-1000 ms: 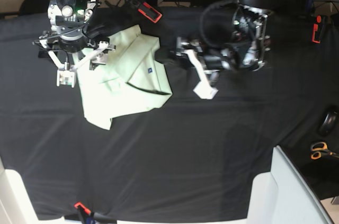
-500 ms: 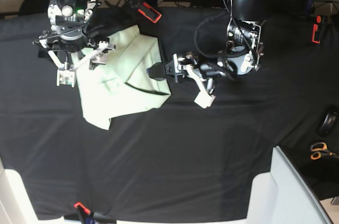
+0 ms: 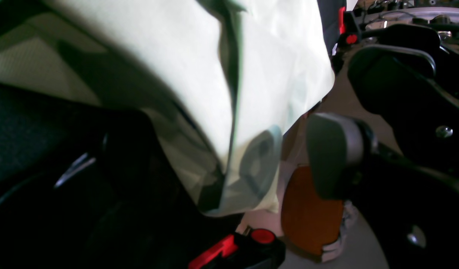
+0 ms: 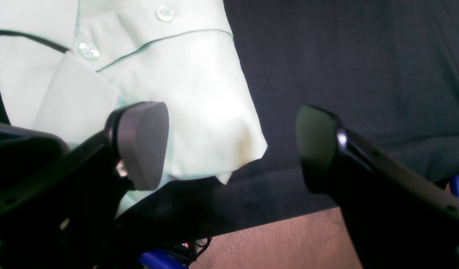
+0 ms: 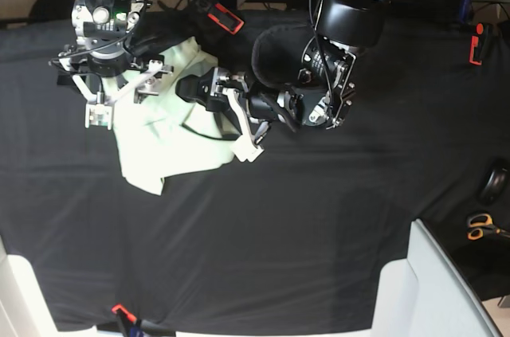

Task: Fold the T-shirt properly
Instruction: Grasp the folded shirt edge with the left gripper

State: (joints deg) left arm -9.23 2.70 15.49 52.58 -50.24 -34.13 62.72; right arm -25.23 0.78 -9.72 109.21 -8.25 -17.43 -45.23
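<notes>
1. Black cloth covers the surface (image 5: 263, 233), with cables and clutter along the back edge.
2. Over at the left in the base view, the right hand (image 5: 119, 96) hangs wide open with nothing in it, above the T-shirt (image 5: 171, 142), which lies bunched at upper left.
3. Next along, the left hand (image 5: 209, 103) reaches onto the shirt's right edge; it's open, not pinching fabric.

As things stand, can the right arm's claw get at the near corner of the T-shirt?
Probably yes. The right claw hangs open over the T-shirt, one finger above the cloth, the other above the black tablecloth, with the shirt's corner between them and nothing in the way.
</notes>
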